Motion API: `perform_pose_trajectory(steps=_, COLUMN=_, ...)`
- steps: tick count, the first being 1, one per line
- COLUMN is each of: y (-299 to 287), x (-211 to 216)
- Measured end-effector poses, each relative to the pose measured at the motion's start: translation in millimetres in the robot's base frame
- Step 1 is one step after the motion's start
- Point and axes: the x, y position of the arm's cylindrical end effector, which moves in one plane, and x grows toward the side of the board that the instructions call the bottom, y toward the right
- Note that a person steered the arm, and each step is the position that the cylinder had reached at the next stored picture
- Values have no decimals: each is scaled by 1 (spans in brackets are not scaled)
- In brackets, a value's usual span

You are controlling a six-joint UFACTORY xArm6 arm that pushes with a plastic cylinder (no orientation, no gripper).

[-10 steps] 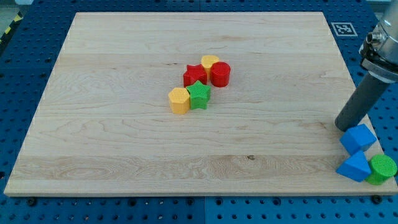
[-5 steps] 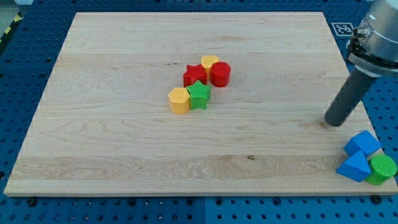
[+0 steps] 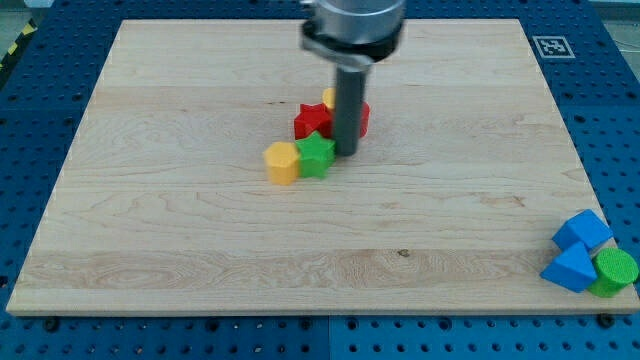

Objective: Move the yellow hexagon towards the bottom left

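Observation:
The yellow hexagon [image 3: 283, 162] lies left of the board's middle, touching the green star [image 3: 316, 156] on its right. My tip [image 3: 346, 152] stands against the green star's right side, just below the red cylinder [image 3: 361, 117], which the rod partly hides. The red star [image 3: 312, 121] sits above the green star. A second yellow block [image 3: 329, 98] shows as a sliver behind the rod; its shape cannot be made out.
At the view's bottom right, on the wooden board's [image 3: 200, 240] corner, lie a blue cube [image 3: 582, 230], a blue triangular block [image 3: 570, 268] and a green cylinder [image 3: 614, 270]. A printed marker tag [image 3: 552, 46] sits at the top right.
The rod has swept from the board's right edge to the middle cluster. The green star and yellow hexagon have shifted slightly left and down.

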Motion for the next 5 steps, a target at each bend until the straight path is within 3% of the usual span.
perform_pose_trajectory(steps=2, y=-111, x=34)
perform_pose_trajectory(steps=4, y=-142, x=45)
perform_pose_trajectory(steps=5, y=-150, x=80)
